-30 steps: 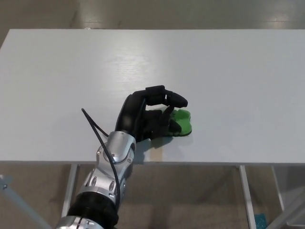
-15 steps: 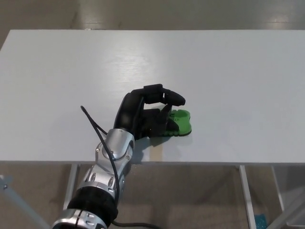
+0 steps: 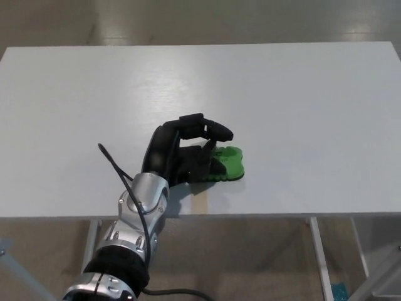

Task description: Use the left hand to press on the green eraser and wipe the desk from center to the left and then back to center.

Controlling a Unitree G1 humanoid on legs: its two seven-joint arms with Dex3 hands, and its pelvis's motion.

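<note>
The green eraser (image 3: 228, 164) lies flat on the white desk (image 3: 301, 106), near its front edge and a little right of centre. My left hand (image 3: 185, 152) covers the eraser's left part, fingers curled over it and palm facing sideways. Only the eraser's right end shows past the fingertips (image 3: 220, 133). The silver forearm (image 3: 139, 213) rises from below the front edge. My right hand is out of the picture.
A black cable (image 3: 116, 168) loops from the left wrist over the desk surface. Beneath the front edge stand the desk's metal legs (image 3: 316, 251). Beyond the far edge is a grey floor (image 3: 200, 19).
The left hand and the eraser under it have slid a little to the left along the front of the desk. The head view has also shifted slightly.
</note>
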